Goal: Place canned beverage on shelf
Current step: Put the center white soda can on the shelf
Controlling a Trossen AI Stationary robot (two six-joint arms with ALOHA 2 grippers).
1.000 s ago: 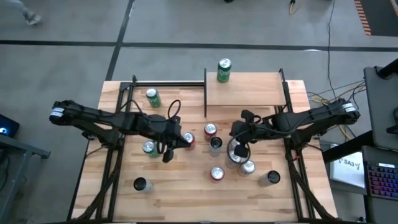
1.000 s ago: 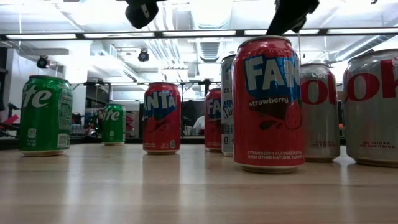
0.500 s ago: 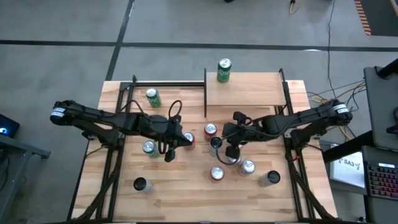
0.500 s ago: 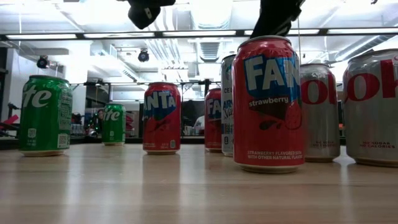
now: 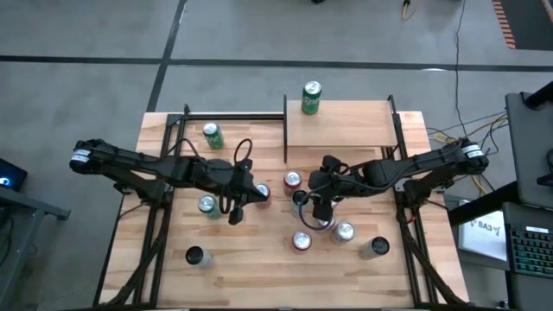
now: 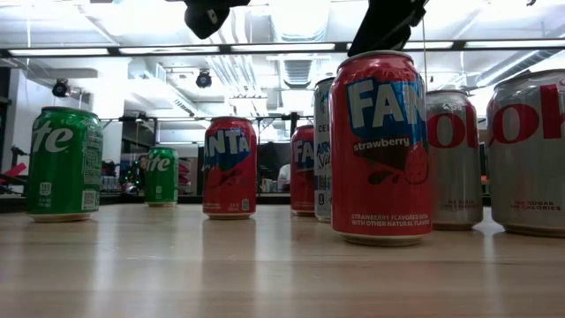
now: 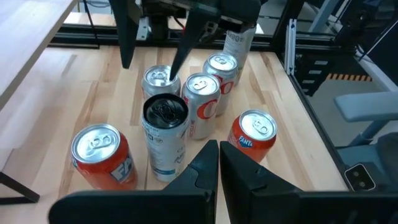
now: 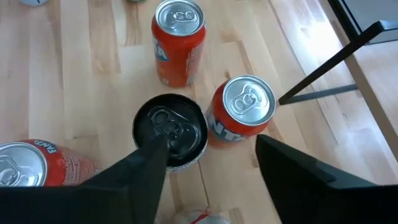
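The shelf is a light wooden board at the table's far right, with one green can standing on its far edge. Several cans stand upright in a cluster at the table's middle: a black-topped can, a red can beside it, silver cans and red Fanta cans. My right gripper hangs open above this cluster, over the black-topped can and apart from it. My left gripper is shut and empty, held above the table just left of the cluster.
More cans stand on the left half: two green ones and a dark one. A silver can stands near the right front. Black posts edge the shelf. The near middle of the tabletop is bare.
My right gripper has moved toward the table's left, from above a silver can to above the black-topped can, sinking slightly, and its fingers have opened. The cans have stayed where they were.
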